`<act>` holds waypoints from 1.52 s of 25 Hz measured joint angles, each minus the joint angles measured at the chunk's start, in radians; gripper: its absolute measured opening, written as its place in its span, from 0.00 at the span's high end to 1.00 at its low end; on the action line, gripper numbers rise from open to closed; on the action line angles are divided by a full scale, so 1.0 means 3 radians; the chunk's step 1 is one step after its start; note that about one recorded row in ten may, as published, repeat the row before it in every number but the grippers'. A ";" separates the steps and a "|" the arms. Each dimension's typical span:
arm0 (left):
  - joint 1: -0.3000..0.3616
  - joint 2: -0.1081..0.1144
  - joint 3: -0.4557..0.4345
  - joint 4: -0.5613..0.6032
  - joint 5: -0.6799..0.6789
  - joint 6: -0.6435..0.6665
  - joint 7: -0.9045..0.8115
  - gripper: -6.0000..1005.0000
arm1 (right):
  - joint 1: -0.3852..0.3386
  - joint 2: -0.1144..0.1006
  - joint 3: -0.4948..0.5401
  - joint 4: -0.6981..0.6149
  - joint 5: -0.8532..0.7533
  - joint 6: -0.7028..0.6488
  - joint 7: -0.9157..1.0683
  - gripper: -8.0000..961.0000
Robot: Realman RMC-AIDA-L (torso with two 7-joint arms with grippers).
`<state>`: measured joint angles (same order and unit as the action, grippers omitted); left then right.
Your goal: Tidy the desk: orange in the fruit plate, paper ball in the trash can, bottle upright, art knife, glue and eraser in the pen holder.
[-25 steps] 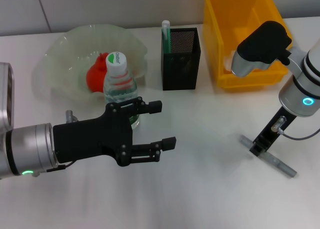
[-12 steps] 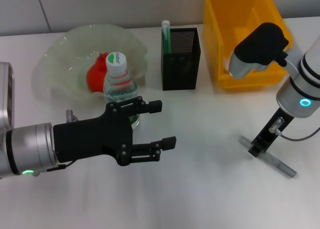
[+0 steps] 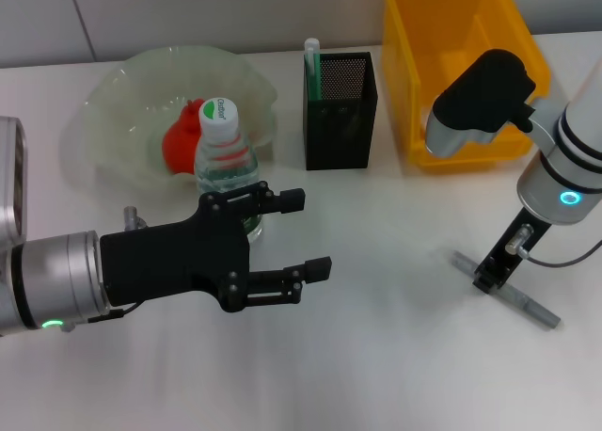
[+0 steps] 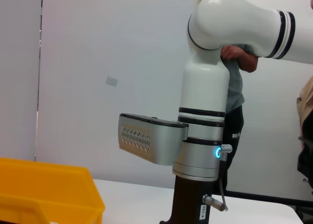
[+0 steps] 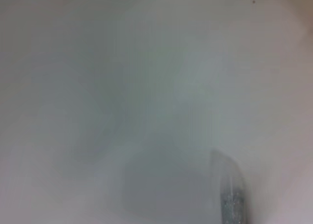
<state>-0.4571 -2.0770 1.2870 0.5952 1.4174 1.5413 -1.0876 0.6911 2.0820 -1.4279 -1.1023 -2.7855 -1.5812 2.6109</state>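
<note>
The orange [image 3: 179, 141] lies in the pale green fruit plate [image 3: 113, 87] at the back left. Just in front of the plate the bottle [image 3: 226, 163] stands upright, cap on top. My left gripper [image 3: 308, 233] hovers open and empty beside it, toward the table's middle. In the black mesh pen holder [image 3: 340, 97] the green glue [image 3: 311, 59] stands up. On the right, my right gripper [image 3: 487, 279] points down and is shut on the grey art knife [image 3: 522, 304], which also shows in the right wrist view [image 5: 230, 194]. The paper ball and the eraser are out of view.
The yellow trash can [image 3: 451, 36] stands at the back right, partly behind my right arm, and its corner [image 4: 44, 190] shows in the left wrist view. A person stands behind the right arm [image 4: 205, 87] there. White tabletop spreads between both grippers.
My right arm has shifted a little to the left, and the art knife's far end has moved slightly with it. The left arm and bottle have stayed put.
</note>
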 joint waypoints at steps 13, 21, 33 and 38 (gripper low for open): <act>0.0000 0.0005 -0.0012 0.0000 -0.0003 0.0002 0.0000 0.19 | -0.0117 0.0008 -0.0005 -0.0439 0.0004 -0.0008 0.0018 0.85; -0.0021 0.0005 -0.0028 0.0000 -0.0005 0.0006 0.0000 0.19 | -0.0370 0.0002 0.0055 -0.1091 0.0009 0.0028 0.0046 0.85; -0.0066 0.0000 -0.0029 0.0000 -0.0011 0.0012 0.0000 0.19 | -0.0726 0.0015 0.0359 -0.1977 0.0300 0.0329 -0.0074 0.85; -0.0072 0.0000 -0.0006 0.0000 -0.0050 0.0008 -0.0003 0.19 | -0.0889 0.0015 0.0511 -0.2122 0.0707 0.0533 -0.0323 0.85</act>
<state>-0.4787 -2.0770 1.2852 0.5952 1.4024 1.5437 -1.0884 0.4244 2.0865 -1.2747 -1.7391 -2.5735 -1.4212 2.5139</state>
